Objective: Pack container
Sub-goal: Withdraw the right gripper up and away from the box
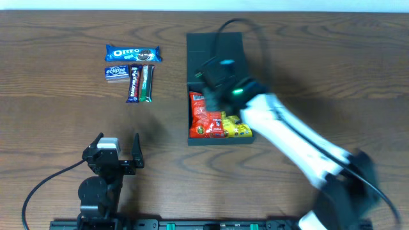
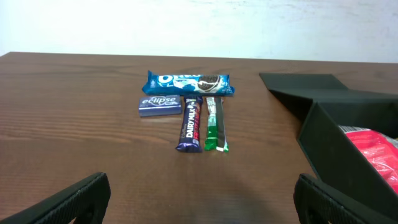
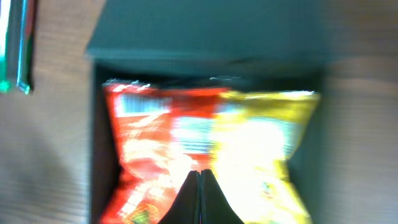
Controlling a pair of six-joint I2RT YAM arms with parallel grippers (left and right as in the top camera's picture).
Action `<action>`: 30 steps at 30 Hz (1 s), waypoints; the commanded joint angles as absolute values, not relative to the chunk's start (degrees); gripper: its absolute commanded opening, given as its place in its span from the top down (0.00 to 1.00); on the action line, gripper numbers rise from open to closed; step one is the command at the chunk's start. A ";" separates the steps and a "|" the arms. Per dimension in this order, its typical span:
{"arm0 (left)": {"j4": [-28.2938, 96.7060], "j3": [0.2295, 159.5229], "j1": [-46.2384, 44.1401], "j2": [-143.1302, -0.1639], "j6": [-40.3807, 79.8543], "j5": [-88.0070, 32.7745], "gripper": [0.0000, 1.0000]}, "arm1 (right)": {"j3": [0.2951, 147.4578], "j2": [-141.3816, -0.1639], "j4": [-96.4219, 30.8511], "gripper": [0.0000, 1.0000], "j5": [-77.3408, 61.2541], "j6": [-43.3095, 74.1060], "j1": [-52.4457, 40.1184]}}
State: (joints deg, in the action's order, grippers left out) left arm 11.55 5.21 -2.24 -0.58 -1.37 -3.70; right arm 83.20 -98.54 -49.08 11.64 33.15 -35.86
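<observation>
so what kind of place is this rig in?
Probably a lab or office test bench, not a home: a bare wood-grain table, a plain white wall behind it, and snacks lined up neatly beside the container.

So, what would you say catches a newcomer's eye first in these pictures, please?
The bright red bag and yellow bag lying side by side in the open dark container at the table's middle stand out first, with the blurred right gripper above them, jaws closed. Next comes the blue Oreo pack heading a small cluster of snacks to the container's left.
</observation>
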 commanded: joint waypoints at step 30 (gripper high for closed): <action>12.16 3.66 -1.89 -0.25 -1.72 -3.88 0.05 | 77.49 -108.75 -51.66 0.87 0.34 18.81 -19.79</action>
